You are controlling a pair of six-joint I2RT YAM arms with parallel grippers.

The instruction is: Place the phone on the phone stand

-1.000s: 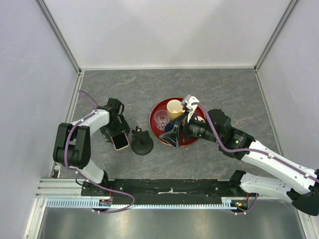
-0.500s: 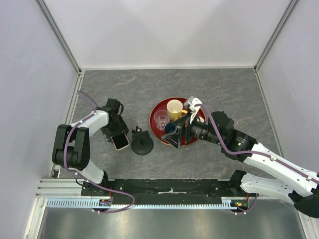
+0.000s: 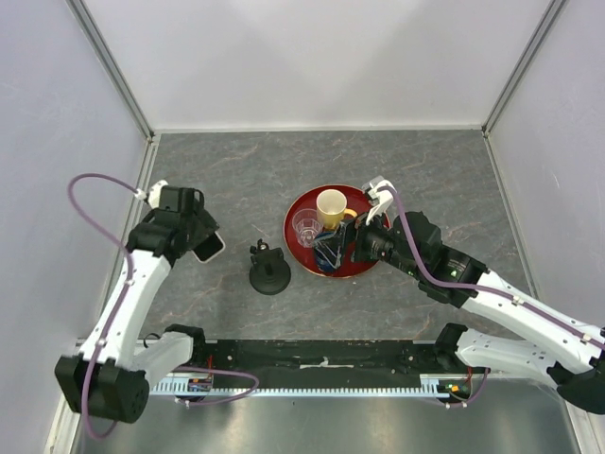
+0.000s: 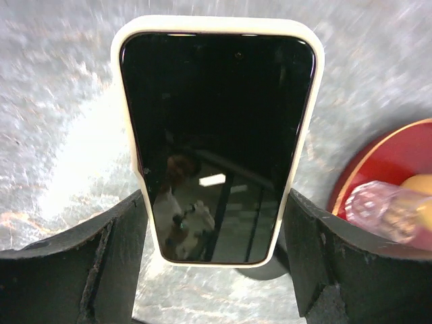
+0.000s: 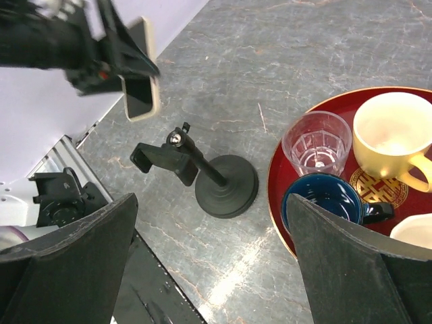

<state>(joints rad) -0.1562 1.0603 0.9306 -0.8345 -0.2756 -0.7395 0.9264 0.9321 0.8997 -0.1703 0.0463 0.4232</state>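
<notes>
My left gripper (image 3: 202, 244) is shut on the phone (image 3: 211, 248) and holds it in the air to the left of the phone stand (image 3: 269, 275). In the left wrist view the phone (image 4: 216, 135) has a black screen and a pale rim, and its near end sits between the two fingers (image 4: 115, 260). The right wrist view shows the black stand (image 5: 226, 185) upright on its round base, cradle arm leaning left, with the held phone (image 5: 142, 81) above and to its left. My right gripper (image 3: 328, 253) is open and empty over the red tray's near-left part.
The red tray (image 3: 307, 194) right of the stand holds a yellow mug (image 3: 332, 205), a clear glass (image 3: 305, 227) and a dark blue cup (image 5: 331, 202). Grey walls close in the table on three sides. A black rail runs along the near edge.
The left arm has lifted the phone off the table beside the stand and swung it up and to the left. The right gripper has drawn back slightly to the right over the tray.
</notes>
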